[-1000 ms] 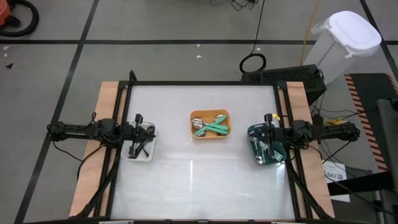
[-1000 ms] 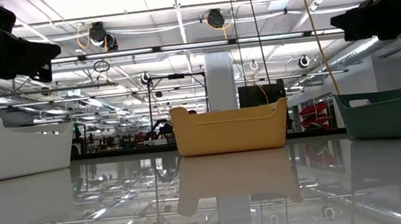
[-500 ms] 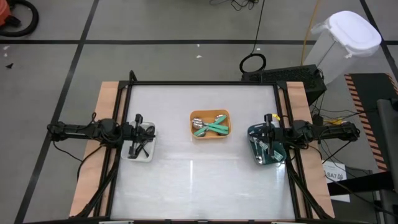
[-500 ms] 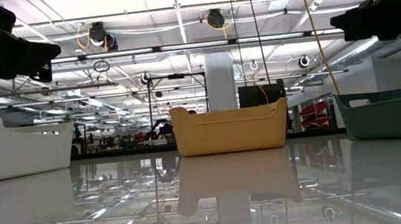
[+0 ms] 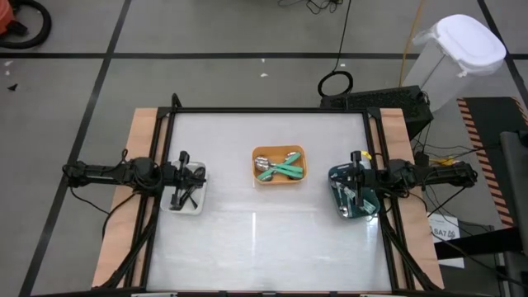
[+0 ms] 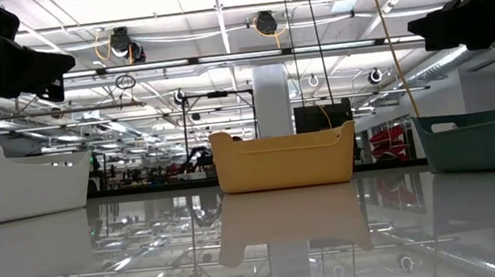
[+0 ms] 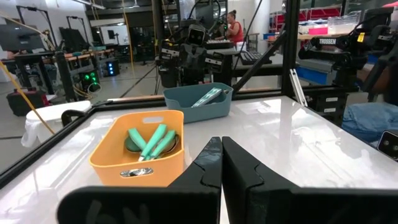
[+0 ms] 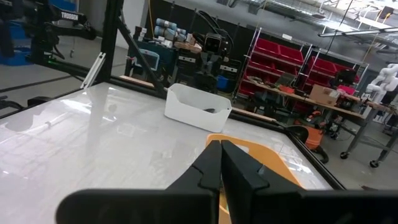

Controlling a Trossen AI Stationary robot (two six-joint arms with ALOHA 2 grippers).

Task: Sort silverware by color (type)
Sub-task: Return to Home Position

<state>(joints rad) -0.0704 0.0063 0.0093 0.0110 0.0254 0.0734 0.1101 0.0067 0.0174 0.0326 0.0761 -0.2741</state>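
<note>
– Glossy white desk (image 5: 272, 247), viewed from overhead: what lies nearest each hand?
– Left hand (image 5: 182, 176) hangs over the white bin (image 5: 199, 207), its fingers (image 7: 210, 163) pressed together on nothing. Black silverware (image 5: 186, 196) lies directly beneath it. Right hand (image 5: 356, 177), likewise closed and empty, hangs above the dark teal bin (image 5: 334, 175), where pale utensils (image 5: 350, 198) rest.
– And farther out?
– Teal-handled spoons (image 5: 283, 170) lie crossed in the orange bin (image 5: 278, 150) at mid-desk, between the two hands and well apart from both.
– How would these pieces handle?
– By their look they are light, stiff and slick, with thin handles and shiny bowls. A pinch across the middle of a handle seems the surest hold. Crossed pieces might drag a neighbour along, and the bin walls leave the fingers little room.
– Beyond the desk?
– Red storage racks (image 8: 292, 65), and a person (image 7: 236, 28) at a far station.
</note>
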